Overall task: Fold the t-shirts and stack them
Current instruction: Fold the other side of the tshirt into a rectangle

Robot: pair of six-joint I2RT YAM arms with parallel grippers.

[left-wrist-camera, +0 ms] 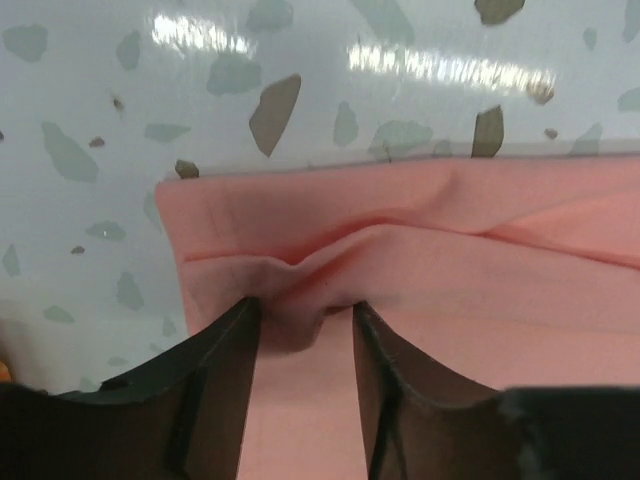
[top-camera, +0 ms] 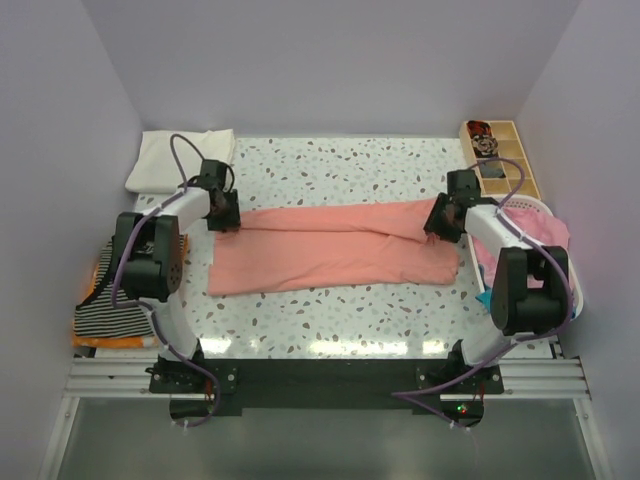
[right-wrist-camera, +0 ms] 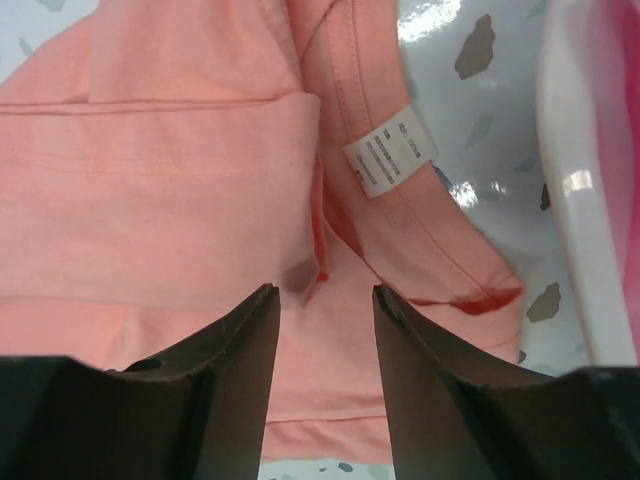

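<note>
A salmon-pink t-shirt lies folded into a long band across the middle of the table. My left gripper is at its left end and my right gripper at its right end. In the left wrist view the left gripper is open, its fingers resting on the cloth with a small pucker of t-shirt between the tips. In the right wrist view the right gripper is open just above the t-shirt, near the folded edge. The white neck label shows beyond it.
A folded white cloth lies at the back left. A striped tee tops a pile at the left edge. A white basket with pink cloth stands on the right, its rim close to the right gripper. A wooden divided box sits behind it.
</note>
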